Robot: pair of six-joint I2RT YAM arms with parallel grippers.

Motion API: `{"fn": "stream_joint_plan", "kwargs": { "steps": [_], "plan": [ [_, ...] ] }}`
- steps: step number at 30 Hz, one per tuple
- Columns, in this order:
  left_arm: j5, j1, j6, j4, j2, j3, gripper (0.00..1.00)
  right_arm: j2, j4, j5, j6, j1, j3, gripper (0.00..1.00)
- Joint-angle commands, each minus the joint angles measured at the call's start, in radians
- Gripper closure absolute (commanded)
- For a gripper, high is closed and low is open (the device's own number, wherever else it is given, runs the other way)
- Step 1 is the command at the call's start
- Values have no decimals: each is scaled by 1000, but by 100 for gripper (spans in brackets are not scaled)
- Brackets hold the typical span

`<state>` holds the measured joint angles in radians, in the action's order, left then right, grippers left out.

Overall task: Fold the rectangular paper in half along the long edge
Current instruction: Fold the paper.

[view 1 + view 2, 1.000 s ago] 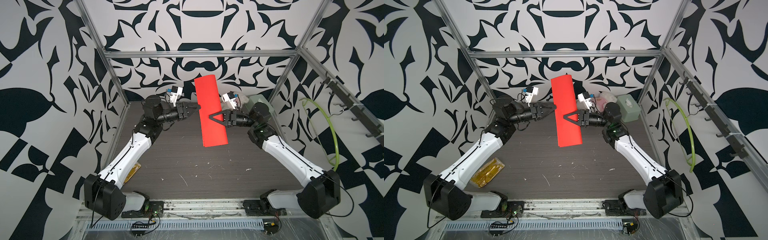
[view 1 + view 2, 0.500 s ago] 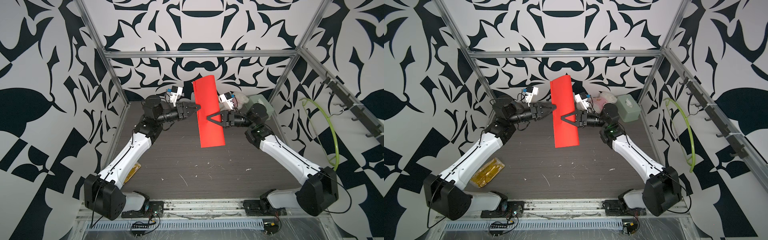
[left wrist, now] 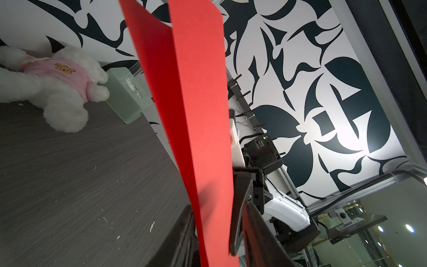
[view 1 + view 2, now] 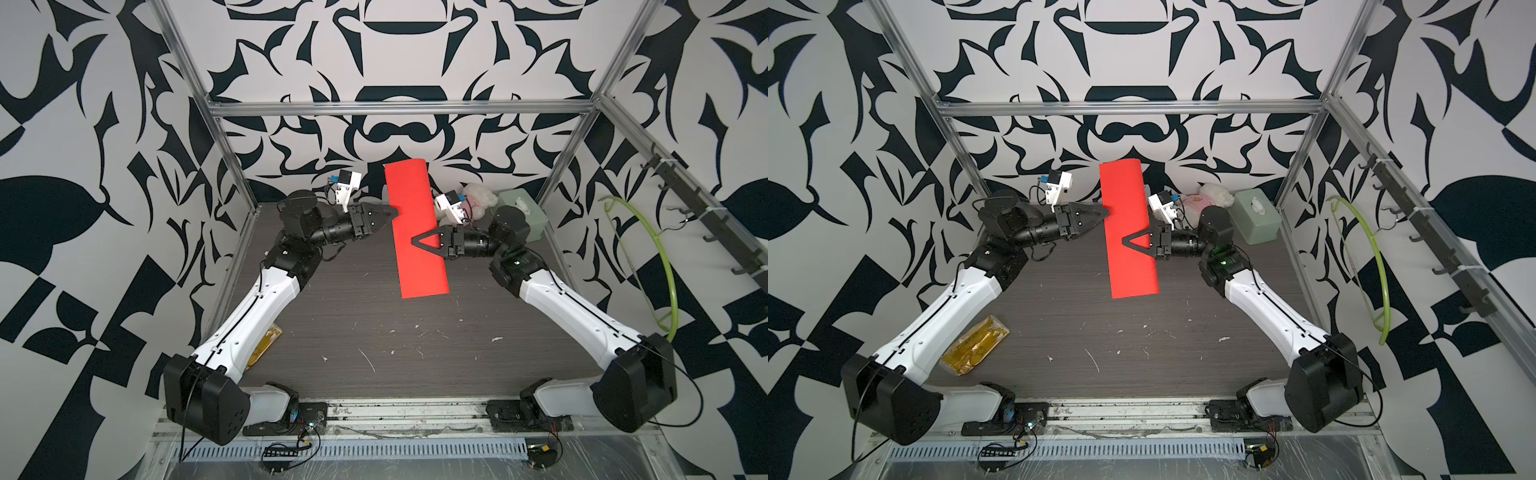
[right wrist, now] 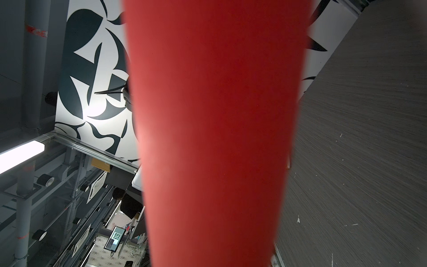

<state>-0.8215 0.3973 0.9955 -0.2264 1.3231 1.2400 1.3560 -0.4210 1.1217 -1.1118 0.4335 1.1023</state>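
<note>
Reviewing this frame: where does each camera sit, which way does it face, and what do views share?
Top views: high above the front edge, looking down and back; both arms, left gripper, right gripper, the rectangular paper.
Left wrist: on the left arm, facing past its own fingers at paper, plush bear, green box.
Right wrist: on the right arm, paper filling the middle; no own fingers visible.
Shared: all show paper and table.

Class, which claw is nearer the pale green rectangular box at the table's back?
Right. The right claw grips the bright red rectangular paper sheet from the box's side; the left claw is at the sheet's opposite edge, farther away.
</note>
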Motion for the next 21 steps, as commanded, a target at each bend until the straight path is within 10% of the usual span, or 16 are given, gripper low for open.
{"fn": "stream_joint_plan", "kwargs": {
  "steps": [1, 21],
  "plan": [
    [-4, -5, -12, -17, -19, 9, 65, -34, -27, -8, 29, 1, 29, 71],
    [-8, -5, 5, -38, 2, 4, 65, -11, -201, 17, -95, 2, 7, 71]
  ]
}}
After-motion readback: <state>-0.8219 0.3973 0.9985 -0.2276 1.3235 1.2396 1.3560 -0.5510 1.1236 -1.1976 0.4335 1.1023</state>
